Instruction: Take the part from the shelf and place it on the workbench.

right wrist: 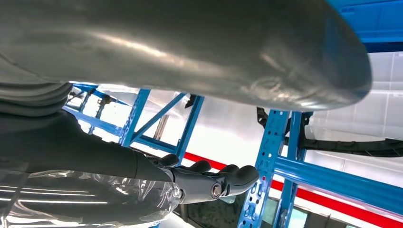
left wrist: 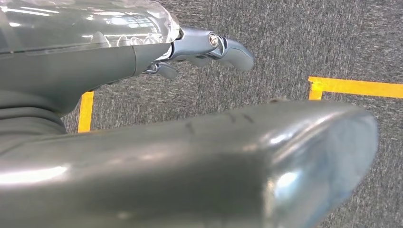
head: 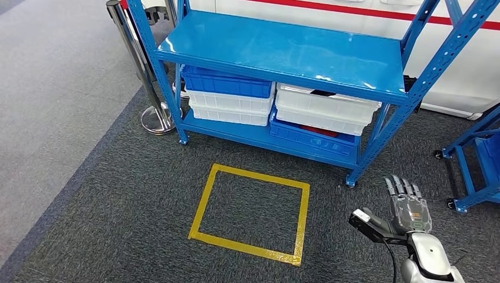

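Right hand (head: 407,206) over the dark carpet, fingers stretched forward and apart, nothing held; blue shelf (head: 283,50) ahead of it and to its left, nearest shelf leg just beyond the fingertips; white bins (head: 324,109) and blue bins (head: 227,82) stacked on the lower level; something red shows in the lowest blue bin (head: 312,138), cannot tell if that is the part; yellow tape square (head: 250,212) on the floor left of the hand; chrome post (head: 141,65) far left of it. Left hand (left wrist: 142,52) over the carpet, fingers (left wrist: 228,50) loosely extended, empty, yellow tape (left wrist: 354,87) beyond them.
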Controlling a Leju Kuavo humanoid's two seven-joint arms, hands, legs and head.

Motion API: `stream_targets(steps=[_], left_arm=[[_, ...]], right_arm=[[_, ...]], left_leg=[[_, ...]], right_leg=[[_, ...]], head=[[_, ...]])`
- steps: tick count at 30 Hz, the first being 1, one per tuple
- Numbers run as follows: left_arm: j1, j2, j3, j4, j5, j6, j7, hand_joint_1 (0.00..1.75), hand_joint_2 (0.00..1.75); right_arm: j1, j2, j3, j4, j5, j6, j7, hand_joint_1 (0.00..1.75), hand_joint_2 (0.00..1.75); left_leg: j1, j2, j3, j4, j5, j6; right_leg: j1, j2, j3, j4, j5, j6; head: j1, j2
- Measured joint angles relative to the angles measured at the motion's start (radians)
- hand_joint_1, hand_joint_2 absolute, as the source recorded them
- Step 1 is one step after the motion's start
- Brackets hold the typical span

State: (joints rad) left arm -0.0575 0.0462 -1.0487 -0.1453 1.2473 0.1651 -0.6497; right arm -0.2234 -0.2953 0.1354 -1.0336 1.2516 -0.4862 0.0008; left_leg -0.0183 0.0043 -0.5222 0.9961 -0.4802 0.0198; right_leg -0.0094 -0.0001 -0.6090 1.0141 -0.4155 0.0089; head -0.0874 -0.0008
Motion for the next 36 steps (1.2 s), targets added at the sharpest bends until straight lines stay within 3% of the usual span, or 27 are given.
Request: stream_targets(steps=[19, 25, 28, 30, 32, 34, 35, 36], left_arm=[[0.000, 0.000, 0.000, 0.000, 0.010, -0.003, 0.001, 0.00, 0.00], [0.002, -0.001, 0.000, 0.000, 0.016, -0.003, 0.001, 0.00, 0.00], [0.002, -0.001, 0.000, 0.000, 0.020, -0.002, 0.001, 0.00, 0.00], [0.002, -0.002, 0.000, 0.000, 0.020, -0.002, 0.001, 0.00, 0.00], [0.001, -0.003, -0.001, 0.000, 0.020, -0.002, 0.001, 0.00, 0.00], [0.003, -0.005, -0.002, 0.000, 0.020, -0.002, 0.001, 0.00, 0.00], [0.004, -0.005, -0.003, 0.000, 0.019, -0.002, 0.002, 0.00, 0.00], [0.006, -0.006, -0.004, 0.000, 0.019, -0.002, 0.004, 0.00, 0.00]], right_arm=[[-0.016, 0.000, 0.000, 0.023, -0.009, -0.014, -0.010, 0.00, 0.00], [0.027, 0.000, 0.000, -0.015, -0.073, -0.023, -0.051, 0.00, 0.00], [0.047, 0.002, 0.000, -0.039, -0.079, -0.022, -0.056, 0.00, 0.00], [0.055, 0.002, 0.000, -0.055, -0.077, -0.021, -0.048, 0.00, 0.00], [0.067, 0.001, -0.001, -0.069, -0.076, -0.022, -0.041, 0.00, 0.00], [0.083, -0.001, -0.003, -0.079, -0.077, -0.022, -0.038, 0.00, 0.00], [0.093, -0.002, -0.004, -0.085, -0.078, -0.021, -0.037, 0.00, 0.00], [0.103, -0.002, -0.006, -0.090, -0.079, -0.019, -0.036, 0.00, 0.00]], left_leg=[[0.000, 0.000, -0.001, 0.000, 0.000, 0.000], [0.000, 0.000, -0.001, 0.001, 0.000, 0.000], [-0.005, 0.000, -0.004, 0.005, 0.001, 0.009], [0.001, 0.002, 0.001, -0.008, 0.012, 0.017], [0.009, 0.004, 0.006, -0.026, 0.026, 0.025], [0.010, 0.005, 0.002, -0.029, 0.031, 0.028], [0.011, 0.005, -0.001, -0.027, 0.032, 0.027], [0.012, 0.005, -0.003, -0.025, 0.032, 0.025]], right_leg=[[0.000, 0.000, -0.001, 0.000, 0.000, 0.000], [0.000, 0.000, -0.001, 0.000, 0.000, 0.000], [-0.005, 0.000, -0.001, -0.005, 0.006, 0.007], [-0.004, 0.000, -0.001, -0.004, 0.004, 0.013], [-0.003, 0.001, -0.022, 0.045, -0.037, 0.017], [-0.007, 0.001, -0.073, 0.167, -0.110, 0.020], [-0.009, 0.001, -0.100, 0.231, -0.138, 0.024], [-0.013, 0.001, -0.114, 0.269, -0.147, 0.027]], head=[[0.000, 0.000], [0.000, 0.000], [0.000, 0.000], [0.000, 0.000], [0.000, 0.000], [0.000, 0.000], [0.000, 0.000], [0.000, 0.000]])
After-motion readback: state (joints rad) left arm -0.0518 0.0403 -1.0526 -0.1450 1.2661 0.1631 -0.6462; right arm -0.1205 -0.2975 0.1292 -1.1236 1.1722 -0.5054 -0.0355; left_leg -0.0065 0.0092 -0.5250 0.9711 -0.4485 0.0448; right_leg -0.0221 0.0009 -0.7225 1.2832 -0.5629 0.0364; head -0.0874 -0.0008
